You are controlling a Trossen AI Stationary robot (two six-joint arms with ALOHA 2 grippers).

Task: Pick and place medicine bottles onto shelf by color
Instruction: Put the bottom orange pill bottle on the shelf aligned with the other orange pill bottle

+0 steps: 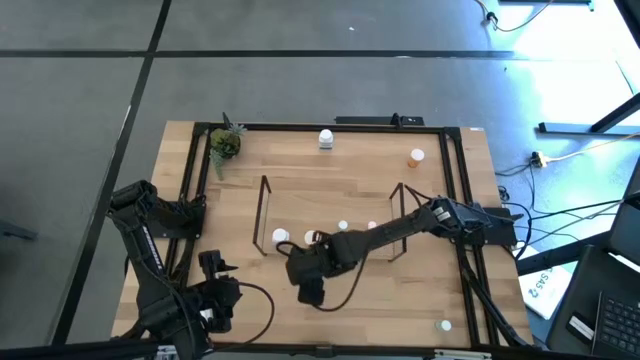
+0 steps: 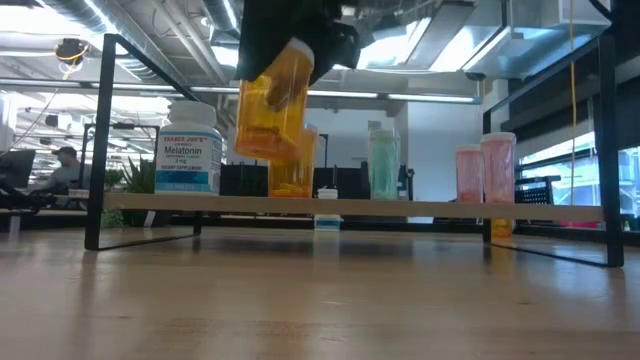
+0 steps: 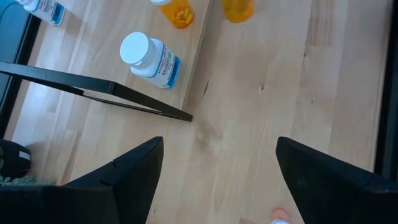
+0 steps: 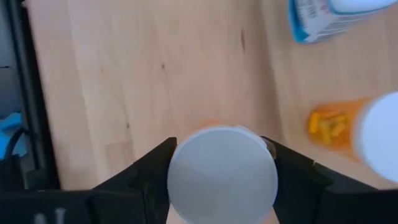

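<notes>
Low view alone shows the right gripper [image 2: 290, 45] carrying an orange bottle [image 2: 272, 105], tilted, raised above the shelf [image 2: 400, 207] beside the white Melatonin bottle [image 2: 190, 148]; a second orange bottle, a teal bottle [image 2: 384, 160] and pink bottles [image 2: 487, 168] stand on the shelf. Right wrist view shows only the held bottle's white cap [image 4: 222, 176] between the fingers [image 4: 149, 171]. High view: right arm stretched across the counter [image 1: 350, 300]; left gripper [image 3: 217, 180] parked at the near-left corner, fingers wide, empty.

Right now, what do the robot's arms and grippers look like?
Both arms are black and jointed, with black cables trailing along them. The left gripper shows two broad, dark, wedge-shaped fingers. The right gripper has matching black fingers. No markings are legible.
</notes>
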